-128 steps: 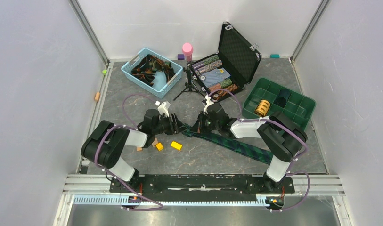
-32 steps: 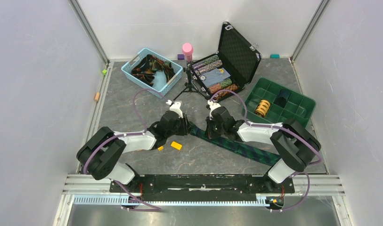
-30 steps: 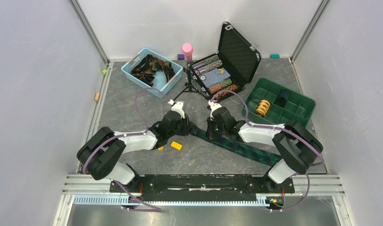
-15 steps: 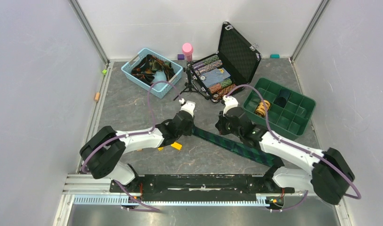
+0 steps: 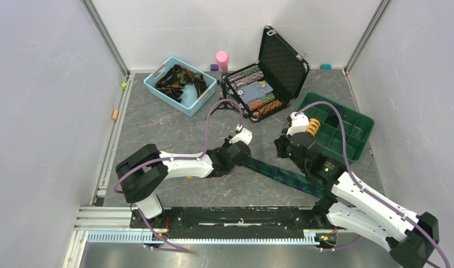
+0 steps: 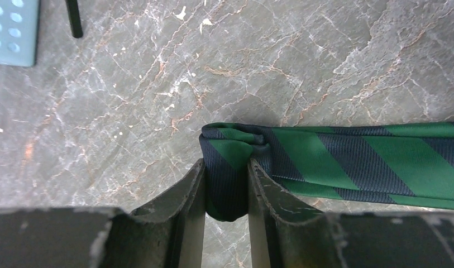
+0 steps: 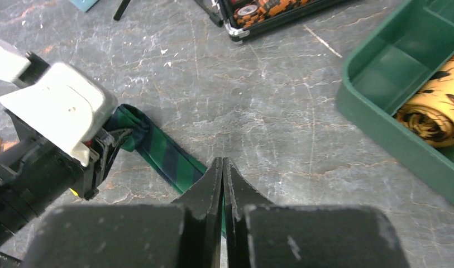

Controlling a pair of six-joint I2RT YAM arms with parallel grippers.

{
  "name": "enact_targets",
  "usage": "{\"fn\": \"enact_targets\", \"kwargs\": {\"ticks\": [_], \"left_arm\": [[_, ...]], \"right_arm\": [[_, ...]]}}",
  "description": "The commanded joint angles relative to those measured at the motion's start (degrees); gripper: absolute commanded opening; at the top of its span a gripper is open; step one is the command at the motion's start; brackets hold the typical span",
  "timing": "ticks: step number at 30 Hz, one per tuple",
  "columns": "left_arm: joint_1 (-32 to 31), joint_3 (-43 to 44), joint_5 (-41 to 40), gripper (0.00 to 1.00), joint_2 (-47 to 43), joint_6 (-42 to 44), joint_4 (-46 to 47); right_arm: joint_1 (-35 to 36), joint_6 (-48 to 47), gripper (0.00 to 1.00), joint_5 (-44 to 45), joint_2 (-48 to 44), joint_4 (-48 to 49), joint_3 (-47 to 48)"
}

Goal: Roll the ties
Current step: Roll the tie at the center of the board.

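Note:
A green-and-navy striped tie (image 5: 283,175) lies slanted on the grey table from the centre toward the near right. My left gripper (image 5: 248,159) is shut on its folded far-left end, which bulges between the jaws in the left wrist view (image 6: 225,167); the rest of the tie (image 6: 353,162) runs off to the right. My right gripper (image 5: 286,151) is shut and empty, raised above the tie's middle; in the right wrist view its jaws (image 7: 223,163) touch, with the tie (image 7: 163,153) below. A rolled yellow-orange tie (image 5: 312,127) sits in the green tray.
The green compartment tray (image 5: 353,134) stands at the right. An open black case (image 5: 280,61) of chips, a small black tripod (image 5: 224,103) and a pink bottle (image 5: 221,58) are at the back. A blue basket (image 5: 157,86) holds several ties at the back left.
My left gripper has closed on the tie's end. My right arm has swung right, its gripper rising off the tie toward the green tray.

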Motion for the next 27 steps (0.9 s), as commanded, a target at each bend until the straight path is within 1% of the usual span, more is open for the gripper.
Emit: {"fn": "enact_targets", "kwargs": {"ticks": [1, 7, 14, 22, 27], "left_arm": [[-2.89, 3.56, -8.17, 0.36, 3.73, 4.22, -3.61], [-7.07, 7.83, -11.96, 0.38, 8.28, 4.87, -6.18], [-10.73, 11.94, -14.6, 0.47, 12.45, 2.98, -9.56], [-12.31, 14.78, -14.58, 0.57, 13.79, 0.6, -11.98], [-12.44, 15.56, -13.1, 0.58, 13.94, -0.6, -12.3]], "right_arm": [[-0.14, -0.41, 0.05, 5.1, -3.67, -2.27, 2.35], [-0.16, -0.57, 0.07, 7.33, -5.59, -4.1, 3.36], [-0.14, -0.76, 0.09, 8.11, -6.5, -4.76, 3.29], [-0.14, -0.74, 0.12, 8.7, -7.13, -5.42, 3.1], [-0.14, -0.67, 0.13, 9.01, -7.46, -5.45, 2.86]]}}
